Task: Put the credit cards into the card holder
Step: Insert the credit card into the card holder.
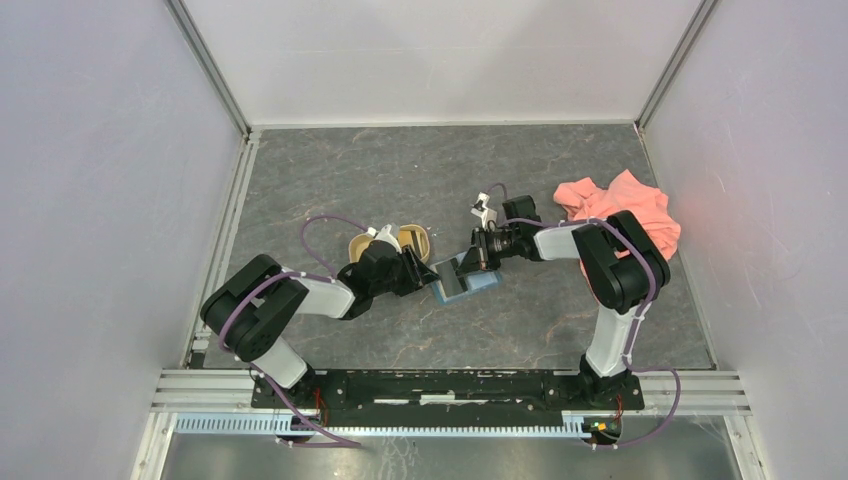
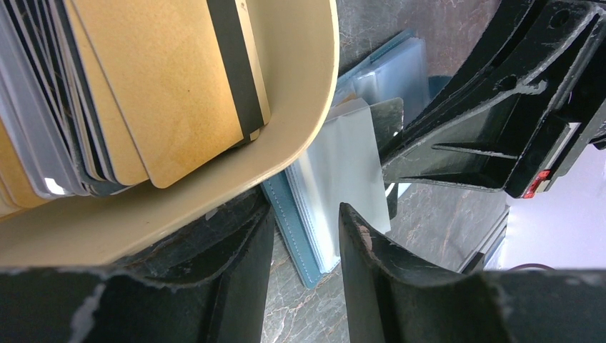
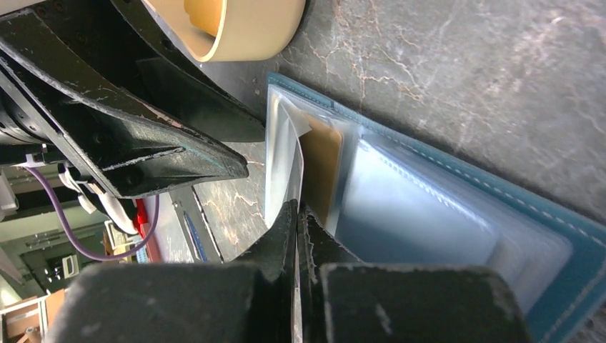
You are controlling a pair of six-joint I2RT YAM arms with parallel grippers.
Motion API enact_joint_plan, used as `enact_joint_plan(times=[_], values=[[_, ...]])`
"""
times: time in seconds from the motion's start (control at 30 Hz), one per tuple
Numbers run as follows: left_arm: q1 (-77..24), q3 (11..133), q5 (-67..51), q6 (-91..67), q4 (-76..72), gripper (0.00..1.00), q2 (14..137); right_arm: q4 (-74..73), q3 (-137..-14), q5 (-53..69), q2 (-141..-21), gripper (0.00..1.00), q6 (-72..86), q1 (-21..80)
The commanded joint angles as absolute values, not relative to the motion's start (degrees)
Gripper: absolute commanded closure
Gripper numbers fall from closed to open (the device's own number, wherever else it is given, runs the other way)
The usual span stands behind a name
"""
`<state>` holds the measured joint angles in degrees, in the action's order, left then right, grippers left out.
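The card holder (image 3: pixel 429 207) is laid open on the dark table (image 3: pixel 464 64), just beside the tan tray (image 2: pixel 307 107) and between the two arms. Its teal cover is down and its clear pockets are turned up. One gold card (image 3: pixel 321 168) is seen already seated in a pocket just behind a raised clear sleeve (image 3: pixel 282 157). That sleeve is pinched edge-on by the right gripper (image 3: pixel 297 221), whose jaws are fully closed on it. The left gripper (image 2: pixel 307 214) is held roughly half open over the holder's near corner, and nothing is gripped between its fingers. Whether the holder is pressed down by it cannot be told. The other credit cards (image 2: pixel 157 93) are stacked in the tray, gold and grey together. A pink cloth (image 1: pixel 625 215) is seen well apart at the far right.

Several things could go wrong from here. The sleeve is thin and slick, so it could slip from the closed jaws and the pocket mouth would fall shut. If the sleeve is pulled while the light holder is not pinned, the whole holder may be dragged or tipped. The tray rim could be knocked when a card is fetched, because the two grippers are crowded close together.
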<state>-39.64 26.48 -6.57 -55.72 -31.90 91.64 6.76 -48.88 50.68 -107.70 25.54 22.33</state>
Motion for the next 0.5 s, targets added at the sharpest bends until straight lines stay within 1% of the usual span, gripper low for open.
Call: enact_joint_plan(times=[0.0,0.17,0.37,0.47], values=[[-40.34,25.89,-7.28,-52.62,-26.51,0.54,94.48,5.74,-51.04,49.38,-110.16,1.0,23.6,24.23],[-40.39,25.76,-7.21,-52.65,-26.52,0.55,94.31,4.82,-52.0,49.96,-110.91,1.0,22.64,25.01],[-40.34,25.0,-6.99,-52.82,-26.86,0.58,93.97,-0.56,-54.64,47.3,-109.53,0.84,16.0,24.93],[-40.36,24.96,-7.01,-52.82,-26.98,0.59,93.96,-2.98,-55.19,46.12,-108.88,0.74,13.53,24.91]])
